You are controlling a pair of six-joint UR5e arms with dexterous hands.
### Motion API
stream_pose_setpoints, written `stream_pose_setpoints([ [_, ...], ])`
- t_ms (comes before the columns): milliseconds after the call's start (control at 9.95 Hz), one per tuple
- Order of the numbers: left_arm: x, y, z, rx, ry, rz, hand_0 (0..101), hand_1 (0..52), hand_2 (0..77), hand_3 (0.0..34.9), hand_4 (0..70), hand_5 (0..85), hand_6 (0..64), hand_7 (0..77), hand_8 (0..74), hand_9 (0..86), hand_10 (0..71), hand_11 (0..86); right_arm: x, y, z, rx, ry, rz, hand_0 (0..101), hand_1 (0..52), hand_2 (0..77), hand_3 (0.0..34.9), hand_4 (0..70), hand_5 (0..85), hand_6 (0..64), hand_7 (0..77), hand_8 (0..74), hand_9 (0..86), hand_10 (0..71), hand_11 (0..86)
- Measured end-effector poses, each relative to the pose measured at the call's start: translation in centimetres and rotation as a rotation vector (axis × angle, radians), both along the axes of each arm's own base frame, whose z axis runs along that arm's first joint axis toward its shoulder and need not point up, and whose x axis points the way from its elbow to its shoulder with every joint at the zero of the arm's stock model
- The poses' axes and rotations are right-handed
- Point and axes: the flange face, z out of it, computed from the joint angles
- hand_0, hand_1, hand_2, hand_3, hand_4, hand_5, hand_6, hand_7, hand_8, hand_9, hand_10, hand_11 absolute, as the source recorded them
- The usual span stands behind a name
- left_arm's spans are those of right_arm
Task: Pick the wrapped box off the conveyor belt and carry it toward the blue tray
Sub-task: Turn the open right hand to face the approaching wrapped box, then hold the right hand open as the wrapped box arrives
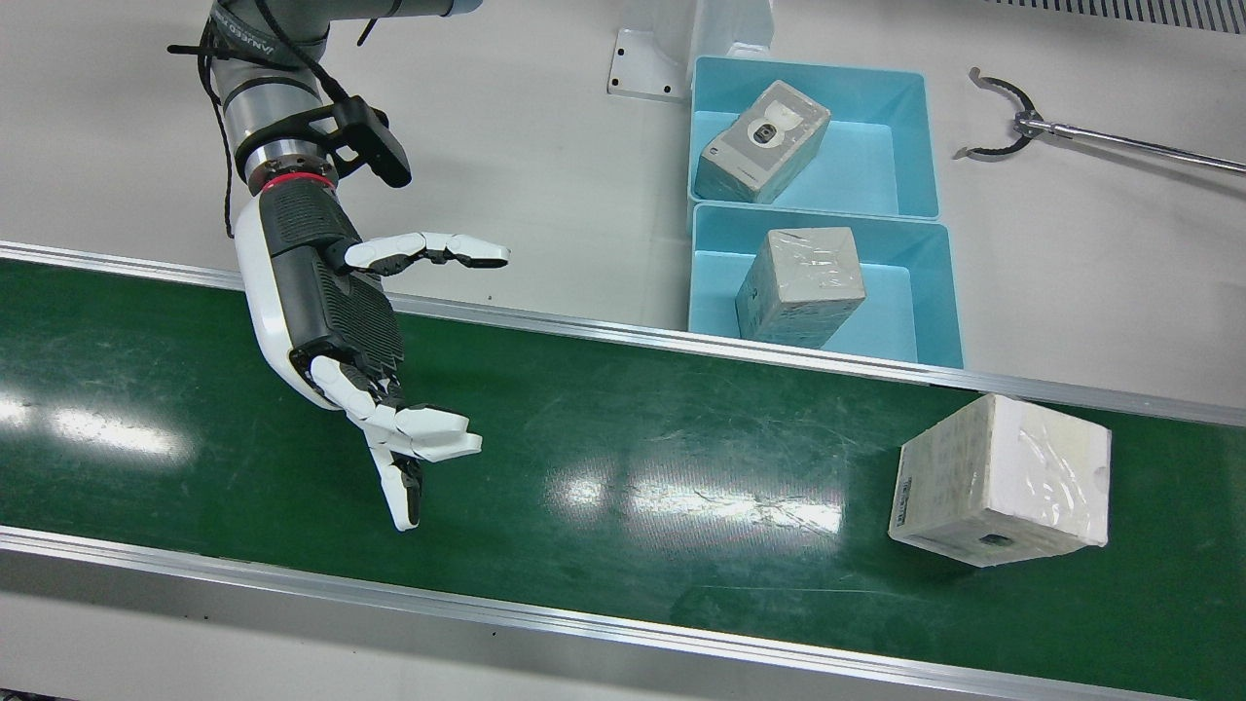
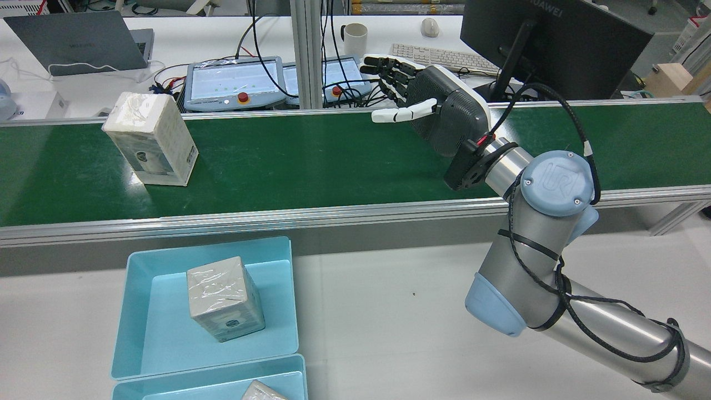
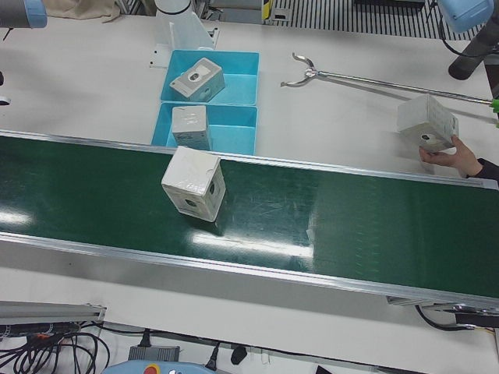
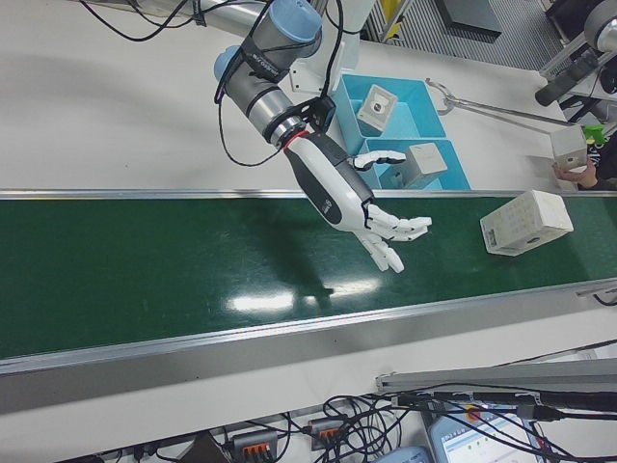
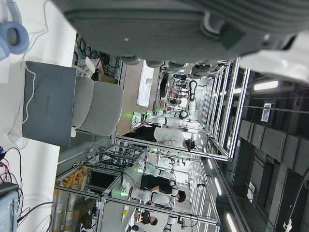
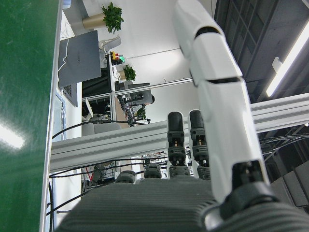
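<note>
A wrapped white box (image 1: pixel 1003 482) rests tilted on the green conveyor belt (image 1: pixel 633 438); it also shows in the rear view (image 2: pixel 150 139) and the two side views (image 3: pixel 195 185) (image 4: pixel 525 222). My right hand (image 1: pixel 341 321) hovers over the belt, open, fingers spread, holding nothing, well apart from the box (image 2: pixel 444 111) (image 4: pixel 347 198). Its palm fills the bottom of the right hand view (image 6: pixel 159 208). The blue tray (image 1: pixel 900 321) beside the belt holds another wrapped box (image 1: pixel 800 287). Only the palm of my left hand (image 5: pixel 193 24) shows; its fingers are hidden.
A second blue tray (image 1: pixel 876 156) behind the first holds a wrapped box too. A metal reach-grabber (image 1: pixel 1003 122) lies on the white table. A person's hand (image 3: pixel 452 160) holds one more box (image 3: pixel 427 123) beside the belt. Monitors and a laptop (image 2: pixel 72 41) stand beyond the belt.
</note>
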Motion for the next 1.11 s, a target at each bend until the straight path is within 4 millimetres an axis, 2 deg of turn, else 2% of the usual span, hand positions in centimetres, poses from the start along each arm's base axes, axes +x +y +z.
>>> stream_pose_setpoints([
  [302,0.0,0.0,0.0,0.000,0.000,0.000,0,0.0,0.5,0.0,0.0,0.5,0.0,0.5,0.5,0.0,0.5,0.0,0.6,0.2,-0.9,0.022,-0.001,0.008,55,22.4,16.9,2.9,22.4,21.3,9.8,25.6,0.5,4.9,0.5,2.2],
  [402,0.0,0.0,0.0,0.000,0.000,0.000,0,0.0,0.5,0.0,0.0,0.5,0.0,0.5,0.5,0.0,0.0,0.0,0.5,0.1,-0.7,0.018,0.008,0.009,55,22.4,16.9,2.8,23.5,21.3,9.8,26.2,0.5,4.9,0.5,2.2],
  [603,0.0,0.0,0.0,0.000,0.000,0.000,0,0.0,1.1,0.0,0.0,0.5,0.0,0.5,0.5,0.0,0.5,0.5,-1.1,-0.7,1.4,-0.021,0.049,0.000,56,22.4,18.5,3.3,23.5,21.3,10.9,26.2,0.5,4.9,0.5,2.2],
  [704,0.0,0.0,0.0,0.000,0.000,0.000,0,0.0,1.1,0.0,0.0,1.1,0.0,0.5,0.5,0.0,0.5,0.5,-2.0,-1.0,2.2,-0.036,0.064,-0.006,56,22.4,15.8,5.7,19.1,19.1,9.8,25.6,0.5,5.4,0.5,1.6],
  [804,0.0,0.0,0.0,0.000,0.000,0.000,0,0.0,1.1,0.0,0.0,1.1,0.0,0.5,0.5,0.0,0.5,0.5,-2.4,-1.2,2.4,-0.042,0.069,-0.009,56,22.4,15.8,5.7,19.1,19.1,9.8,25.6,0.5,5.4,0.5,1.6],
  [905,0.0,0.0,0.0,0.000,0.000,0.000,0,0.0,1.1,0.0,0.0,0.5,0.0,0.5,0.5,0.0,0.5,0.0,-2.6,-1.2,2.4,-0.044,0.070,-0.011,54,18.5,12.5,7.0,17.5,20.2,7.6,24.5,0.5,4.4,0.0,1.6],
  [1005,0.0,0.0,0.0,0.000,0.000,0.000,0,0.0,1.1,0.0,0.0,0.5,0.0,0.5,0.5,0.0,0.5,0.0,-2.7,-1.3,2.4,-0.045,0.070,-0.012,52,14.7,6.5,7.7,17.5,20.2,8.2,24.5,0.5,4.4,0.5,1.6],
  [1106,0.0,0.0,0.0,0.000,0.000,0.000,0,0.0,1.1,0.0,0.0,0.5,0.0,0.5,0.5,0.0,0.5,0.0,-2.8,-1.3,2.4,-0.046,0.071,-0.013,52,14.7,6.5,7.7,17.5,20.2,8.2,24.5,0.5,4.4,0.5,1.6],
])
